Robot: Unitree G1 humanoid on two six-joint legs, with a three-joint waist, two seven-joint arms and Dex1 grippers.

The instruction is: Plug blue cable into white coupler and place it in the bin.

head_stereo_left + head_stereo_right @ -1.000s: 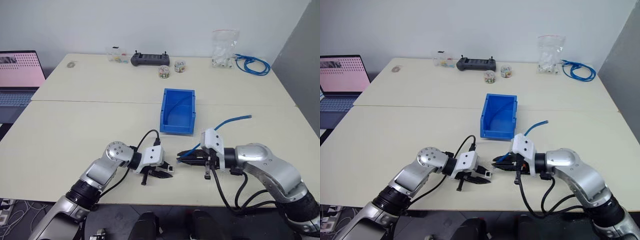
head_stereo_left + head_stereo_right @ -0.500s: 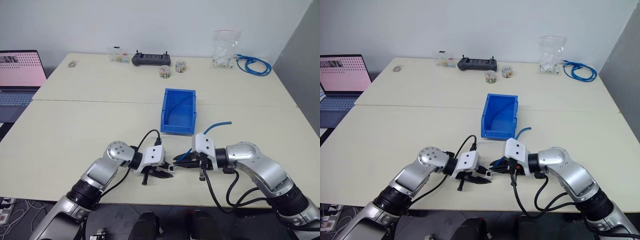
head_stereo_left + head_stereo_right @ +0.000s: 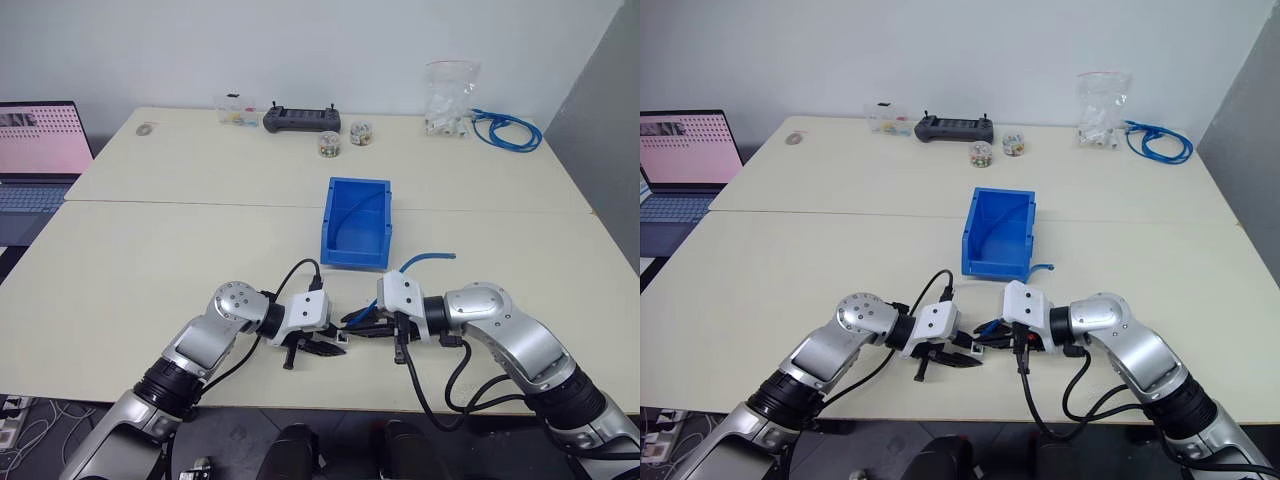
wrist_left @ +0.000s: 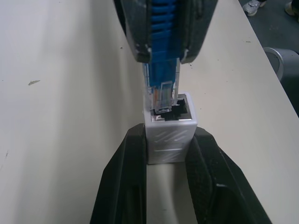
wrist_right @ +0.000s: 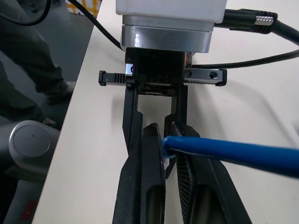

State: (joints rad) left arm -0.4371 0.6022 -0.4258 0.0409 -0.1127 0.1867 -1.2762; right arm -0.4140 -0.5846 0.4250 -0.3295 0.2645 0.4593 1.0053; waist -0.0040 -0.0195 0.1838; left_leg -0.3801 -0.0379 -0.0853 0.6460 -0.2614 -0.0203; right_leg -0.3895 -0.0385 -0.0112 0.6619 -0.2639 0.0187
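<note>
The white coupler [image 4: 171, 140] sits low and centre in the left wrist view, clamped between the two black fingers of the left gripper [image 4: 170, 154], its dark socket facing upward in that frame. The clear plug [image 4: 162, 95] of the blue cable [image 5: 233, 151] meets the socket's rim at the near-left corner; its tip looks just inside the opening, but how deep it sits cannot be told. The plug hangs from the right gripper [image 5: 169, 156], whose fingers are closed on the cable just behind the plug, pinching the blue strand between them. In the left eye view the two grippers meet nose to nose in the lower centre of the frame, over the cream table [image 3: 150, 250] near its front edge, the left gripper [image 3: 322, 349] pointing toward picture right and the right gripper [image 3: 358, 324] toward picture left. From the right gripper the cable arcs up and toward the right of the frame, its loose stretch ending in the air just right of the bin [image 3: 356, 237]. The bin stands in the middle of the frame, directly behind the grippers and apart from them. Along the table's far edge lie a black controller [image 3: 300, 118], two small round jars [image 3: 341, 140], a clear bag of white parts [image 3: 447, 98] and a coiled blue cable bundle [image 3: 508, 128] in the upper right. A laptop [image 3: 38, 150] with a pink screen shows at the left edge.
</note>
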